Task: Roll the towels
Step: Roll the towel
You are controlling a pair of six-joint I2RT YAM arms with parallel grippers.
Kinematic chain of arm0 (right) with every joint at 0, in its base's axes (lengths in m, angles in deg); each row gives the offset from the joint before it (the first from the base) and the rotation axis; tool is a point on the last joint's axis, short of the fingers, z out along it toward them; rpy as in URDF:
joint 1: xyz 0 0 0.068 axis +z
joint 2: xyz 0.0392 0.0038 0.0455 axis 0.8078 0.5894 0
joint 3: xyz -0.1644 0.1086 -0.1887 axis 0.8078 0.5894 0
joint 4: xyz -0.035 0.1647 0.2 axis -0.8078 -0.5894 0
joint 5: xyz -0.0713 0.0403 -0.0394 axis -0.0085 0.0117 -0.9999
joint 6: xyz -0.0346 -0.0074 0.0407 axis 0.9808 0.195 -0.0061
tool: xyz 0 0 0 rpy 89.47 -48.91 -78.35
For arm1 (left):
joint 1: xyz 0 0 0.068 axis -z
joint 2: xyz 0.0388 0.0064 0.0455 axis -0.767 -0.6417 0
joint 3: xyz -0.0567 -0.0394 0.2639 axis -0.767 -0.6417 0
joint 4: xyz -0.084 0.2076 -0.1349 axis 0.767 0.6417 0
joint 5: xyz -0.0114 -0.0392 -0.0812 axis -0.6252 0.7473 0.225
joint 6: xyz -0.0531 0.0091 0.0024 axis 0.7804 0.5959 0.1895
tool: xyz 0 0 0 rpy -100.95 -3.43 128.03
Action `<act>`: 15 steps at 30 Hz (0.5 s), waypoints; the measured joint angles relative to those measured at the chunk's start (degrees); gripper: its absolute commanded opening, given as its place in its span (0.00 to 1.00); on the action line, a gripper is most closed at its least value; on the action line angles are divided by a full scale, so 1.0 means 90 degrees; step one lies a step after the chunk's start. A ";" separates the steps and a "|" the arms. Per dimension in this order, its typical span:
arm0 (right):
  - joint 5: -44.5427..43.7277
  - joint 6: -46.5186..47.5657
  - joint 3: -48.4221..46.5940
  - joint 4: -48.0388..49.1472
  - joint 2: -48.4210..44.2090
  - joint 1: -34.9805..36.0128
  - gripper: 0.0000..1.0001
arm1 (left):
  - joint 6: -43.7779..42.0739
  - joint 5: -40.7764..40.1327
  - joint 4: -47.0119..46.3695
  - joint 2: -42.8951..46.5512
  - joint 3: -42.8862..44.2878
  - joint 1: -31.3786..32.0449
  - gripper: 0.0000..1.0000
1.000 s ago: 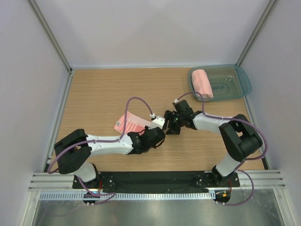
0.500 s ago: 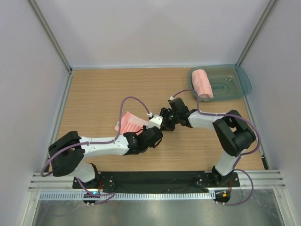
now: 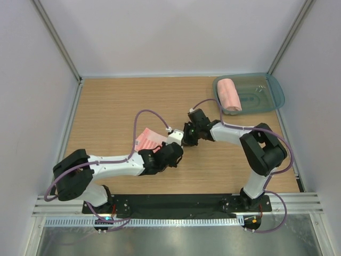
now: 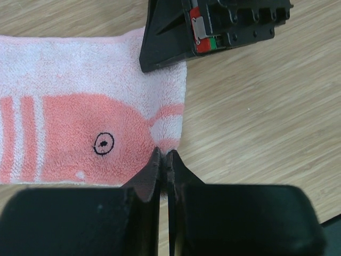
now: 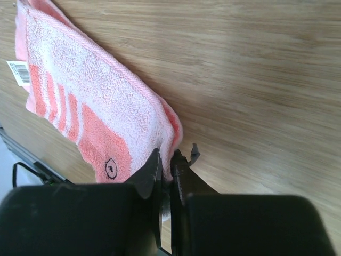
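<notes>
The smaller striped towel (image 3: 149, 140) lies near the table's middle, pink and white with reddish stripes and a small round mark (image 4: 103, 143). My left gripper (image 4: 163, 154) is shut on its near corner, between the two arms (image 3: 171, 144). My right gripper (image 5: 167, 158) is shut on the same end's folded edge, a little further along (image 3: 187, 138). In the left wrist view the right gripper's black body (image 4: 213, 26) rests over the towel's (image 4: 80, 80) far corner. The larger plain towel (image 3: 229, 95) lies rolled in the tray.
A teal plastic tray (image 3: 269, 95) sits at the back right corner. A white barcode label (image 5: 20, 72) hangs off the striped towel's (image 5: 80, 90) far end. Grey walls with metal posts enclose the wooden table (image 3: 117, 106). A black base rail (image 3: 181, 202) runs along the near edge.
My right gripper has moved left onto the striped towel's end and closed on its edge. The left arm has shifted slightly, and the towel end has bunched narrower.
</notes>
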 measured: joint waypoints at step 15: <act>-0.1751 0.1013 -0.0874 -0.1855 -0.0721 -0.0580 0.39 | 0.0602 0.1054 -0.0138 -0.0386 0.0005 -0.0012 0.00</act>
